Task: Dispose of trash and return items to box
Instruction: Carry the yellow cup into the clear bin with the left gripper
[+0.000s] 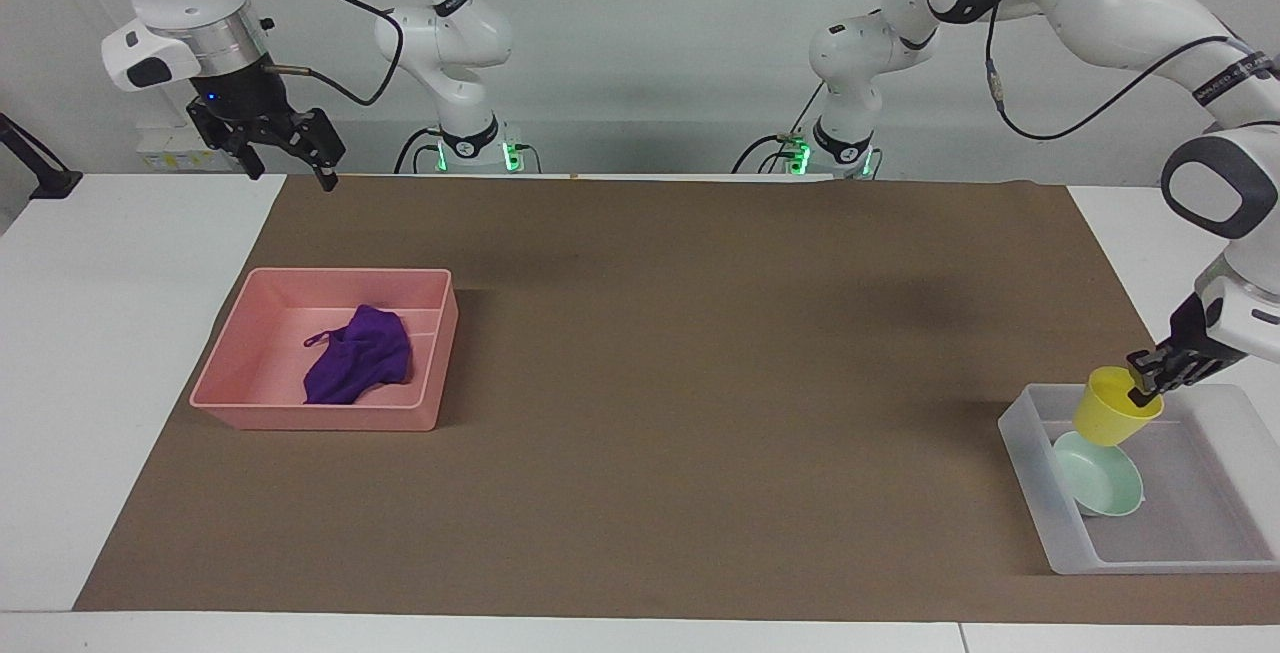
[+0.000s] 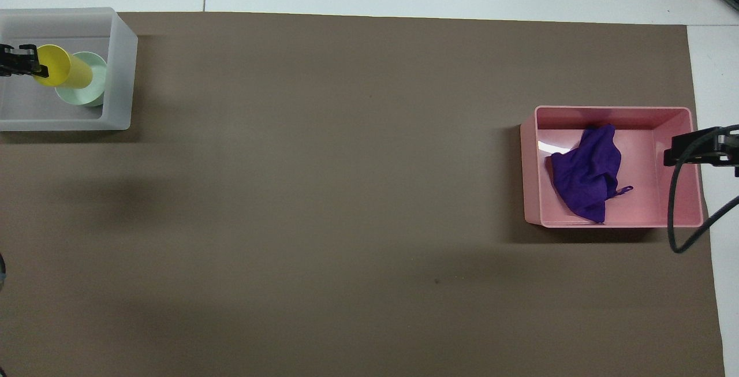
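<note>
My left gripper point(image 1: 1147, 385) is shut on the rim of the yellow cup point(image 1: 1108, 420) and holds it tilted over the translucent box point(image 1: 1022, 453), just above the mint-green bowl point(image 1: 1105, 481) lying in the box. Whether cup and bowl touch I cannot tell. In the overhead view the cup point(image 2: 64, 68) overlaps the bowl point(image 2: 92, 87) inside the box point(image 2: 120, 71), with the left gripper point(image 2: 28, 60) at its rim. The purple cloth point(image 1: 358, 368) lies in the pink tray point(image 1: 310, 419). My right gripper point(image 1: 288, 161) is open and empty, raised by the tray's end of the table.
The pink tray point(image 2: 612, 111) with the cloth point(image 2: 586, 178) sits toward the right arm's end of the brown mat point(image 1: 650, 383). The right gripper point(image 2: 695, 149) and its cable hang over the tray's outer rim. White tabletop borders the mat.
</note>
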You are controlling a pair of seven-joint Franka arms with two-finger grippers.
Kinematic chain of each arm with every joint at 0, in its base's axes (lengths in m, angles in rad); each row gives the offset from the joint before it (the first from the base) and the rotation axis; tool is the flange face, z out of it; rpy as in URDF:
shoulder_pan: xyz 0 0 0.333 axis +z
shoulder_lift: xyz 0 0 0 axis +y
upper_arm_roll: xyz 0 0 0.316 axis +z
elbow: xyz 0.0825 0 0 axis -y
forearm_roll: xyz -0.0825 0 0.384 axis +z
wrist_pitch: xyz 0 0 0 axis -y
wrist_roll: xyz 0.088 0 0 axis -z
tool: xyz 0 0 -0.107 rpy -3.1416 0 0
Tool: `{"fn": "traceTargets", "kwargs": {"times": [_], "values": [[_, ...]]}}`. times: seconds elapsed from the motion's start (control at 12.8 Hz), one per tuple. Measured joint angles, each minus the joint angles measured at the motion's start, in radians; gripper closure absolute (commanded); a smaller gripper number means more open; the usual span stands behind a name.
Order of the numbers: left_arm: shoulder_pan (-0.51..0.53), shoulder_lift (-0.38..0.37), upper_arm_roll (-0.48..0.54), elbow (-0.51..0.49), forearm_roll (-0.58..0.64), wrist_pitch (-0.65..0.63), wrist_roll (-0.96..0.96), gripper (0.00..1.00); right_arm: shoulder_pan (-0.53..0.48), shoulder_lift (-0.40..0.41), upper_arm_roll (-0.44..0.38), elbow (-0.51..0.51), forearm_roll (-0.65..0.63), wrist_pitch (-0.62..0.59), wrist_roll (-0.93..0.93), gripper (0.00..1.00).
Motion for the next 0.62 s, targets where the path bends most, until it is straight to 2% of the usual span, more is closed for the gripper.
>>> {"fn": "traceTargets", "kwargs": {"times": [0.23,0.54,0.62], "values": [[0.003,0.036,0.0,0.01,0.0,0.041,0.0,1.0,0.002,0.0,0.0,0.0,0.0,0.0,0.0,0.0],[0.004,0.049,0.0,-0.037,0.0,0.129,0.0,1.0,0.002,0.0,-0.001,0.0,-0.001,0.0,0.0,0.0],[0.005,0.049,0.0,-0.056,0.0,0.144,0.0,0.67,0.002,0.0,-0.001,0.0,-0.001,0.0,0.0,0.0]]}}
